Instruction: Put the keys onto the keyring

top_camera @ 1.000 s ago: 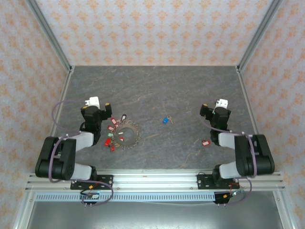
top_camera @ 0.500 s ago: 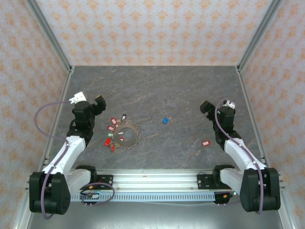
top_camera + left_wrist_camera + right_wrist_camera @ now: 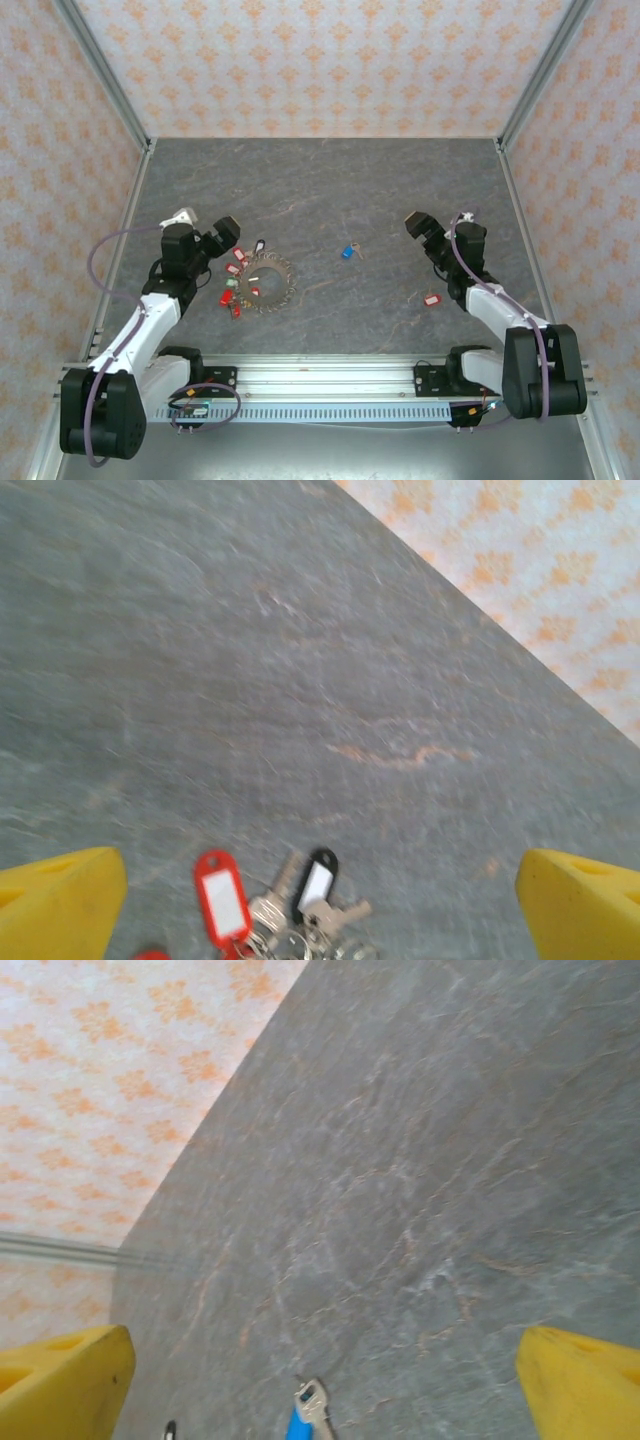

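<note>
So in the last second both arms unfolded from their tucked-up pose and rose slightly over the grey stone-pattern tabletop (image 3: 330, 180). The left pincer (image 3: 222, 236) ended up just beside the big thin grey metal keyring (image 3: 268, 281), jaws wide apart and holding nothing. In its wrist view a red-tagged key (image 3: 222, 897) and a black-tagged key (image 3: 316, 880) sat just ahead, between the fingertips. The right pincer (image 3: 422, 232), also spread open and empty, swung round to face the little loose metal key with a blue plastic tag (image 3: 348, 251), ahead of it but not close. Another loose key with a red tag (image 3: 432, 298) lay back beside its arm. Nothing on the tabletop had budged, so I'd guess this was only the approach, no key picked up yet.
</note>
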Action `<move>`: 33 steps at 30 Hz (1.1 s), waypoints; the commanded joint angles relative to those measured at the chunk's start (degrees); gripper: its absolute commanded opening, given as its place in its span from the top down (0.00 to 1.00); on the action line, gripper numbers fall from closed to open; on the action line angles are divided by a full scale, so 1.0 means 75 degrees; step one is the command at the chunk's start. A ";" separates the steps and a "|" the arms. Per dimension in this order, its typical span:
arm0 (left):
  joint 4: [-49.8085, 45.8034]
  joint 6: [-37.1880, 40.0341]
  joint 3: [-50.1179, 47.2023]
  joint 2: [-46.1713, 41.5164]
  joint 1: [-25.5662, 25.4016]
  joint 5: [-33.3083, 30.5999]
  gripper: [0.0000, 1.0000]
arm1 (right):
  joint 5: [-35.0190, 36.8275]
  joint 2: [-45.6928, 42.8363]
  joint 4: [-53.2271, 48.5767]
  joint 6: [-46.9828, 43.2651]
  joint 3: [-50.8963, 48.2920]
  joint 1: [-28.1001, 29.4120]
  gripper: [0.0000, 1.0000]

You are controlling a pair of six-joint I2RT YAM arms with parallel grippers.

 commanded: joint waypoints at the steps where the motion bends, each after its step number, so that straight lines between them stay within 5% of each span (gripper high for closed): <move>1: -0.0427 0.0057 0.0422 0.0298 -0.0507 0.0781 0.00 | -0.0240 -0.0173 0.0399 0.0145 0.0297 0.0283 0.07; 6: -0.0880 0.0285 0.0600 0.0588 -0.1547 0.0710 0.00 | -0.0357 -0.0135 -0.0004 -0.0006 0.0524 0.0692 0.25; 12: -0.1184 0.0453 0.0496 0.0826 -0.1996 0.1130 0.06 | -0.0197 0.0076 0.0202 0.0012 0.0243 0.1822 0.43; 19: -0.1462 0.0733 0.0844 0.1680 -0.2677 0.0852 0.29 | 0.0155 0.0156 -0.0007 -0.0042 0.0230 0.2821 0.47; 33: -0.1803 0.0886 0.0698 0.2390 -0.3219 0.1108 0.39 | 0.0403 0.0134 -0.0602 0.0038 0.0256 0.3428 0.52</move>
